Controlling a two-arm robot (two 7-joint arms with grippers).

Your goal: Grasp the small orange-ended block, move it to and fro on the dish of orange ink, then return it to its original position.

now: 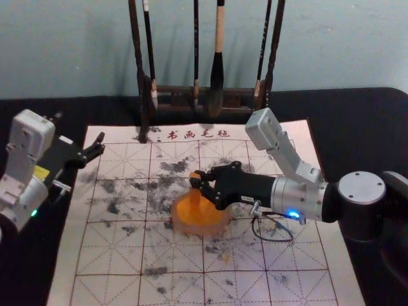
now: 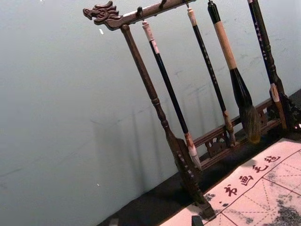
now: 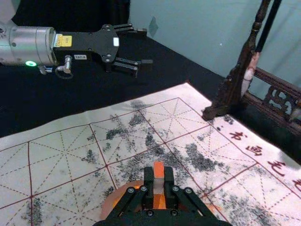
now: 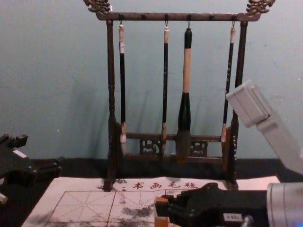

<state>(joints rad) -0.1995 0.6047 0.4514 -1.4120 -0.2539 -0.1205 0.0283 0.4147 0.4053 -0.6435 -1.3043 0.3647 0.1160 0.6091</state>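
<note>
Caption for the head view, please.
Right gripper holding the orange-ended block at the dish of orange ink on the gridded mat.

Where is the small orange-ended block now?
In the head view, the block is clamped in the black right claw, over the round pink-rimmed dish of orange ink.

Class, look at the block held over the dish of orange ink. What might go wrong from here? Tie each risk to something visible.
Slipping: the block is pinched between the right tool's narrow fingertips, so rubbing might twist it loose.
Sliding: the dish stands on the mat, so sideways pushes may drag it and slop the ink.
Dripping: ink on the block's lower end might fall on the mat during the return.
</note>
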